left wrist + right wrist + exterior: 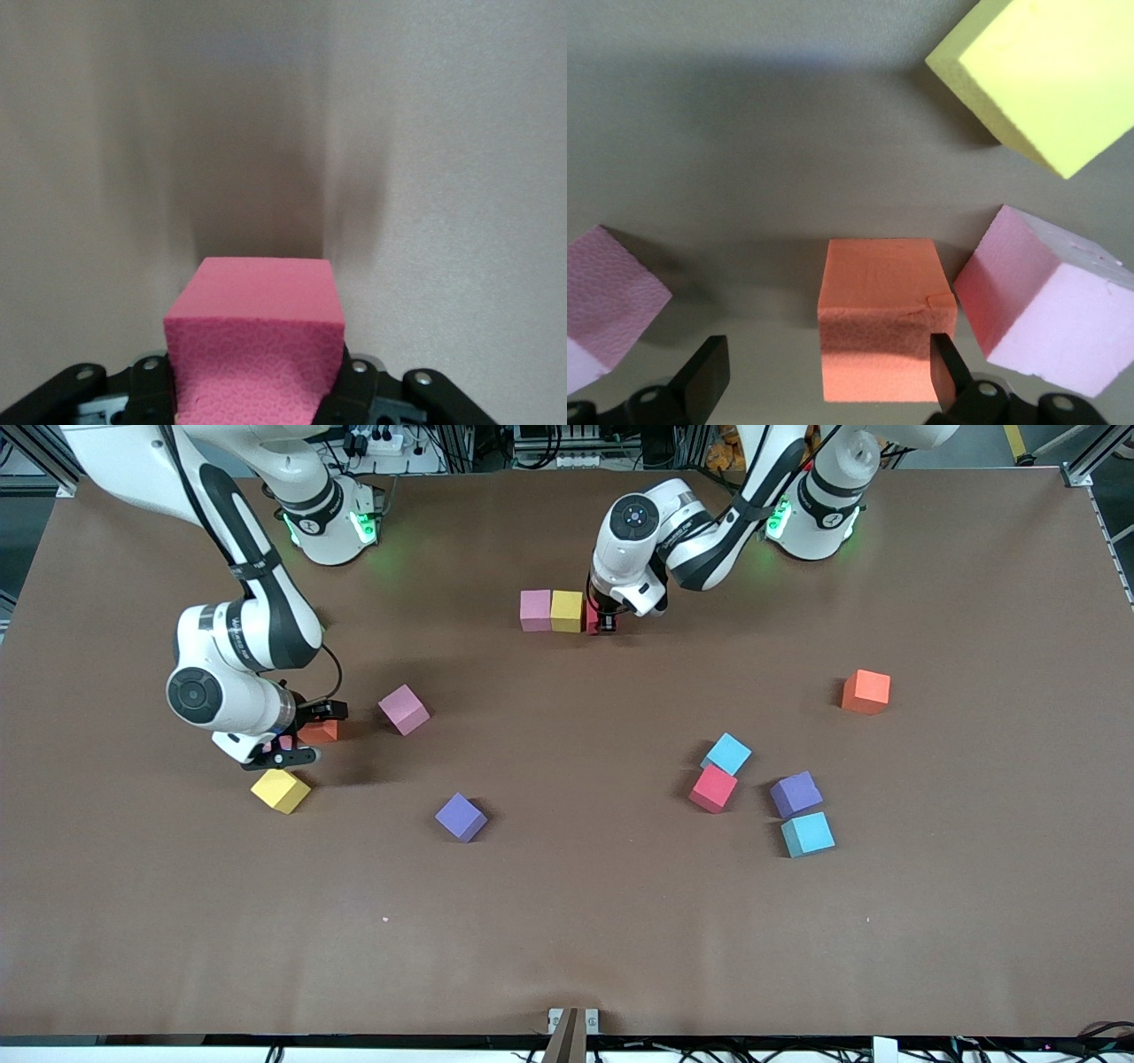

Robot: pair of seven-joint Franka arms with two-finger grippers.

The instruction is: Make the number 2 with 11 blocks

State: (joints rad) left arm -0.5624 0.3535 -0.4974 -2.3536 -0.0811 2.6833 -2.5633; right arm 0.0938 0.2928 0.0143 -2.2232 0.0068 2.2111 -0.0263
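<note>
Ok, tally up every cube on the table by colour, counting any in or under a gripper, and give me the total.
pink cubes: 3
yellow cubes: 2
red cubes: 2
light blue cubes: 2
orange cubes: 2
purple cubes: 2
Total: 13

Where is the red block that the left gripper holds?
In the front view, the red block sits in the left gripper, beside the yellow block and pink block.
</note>
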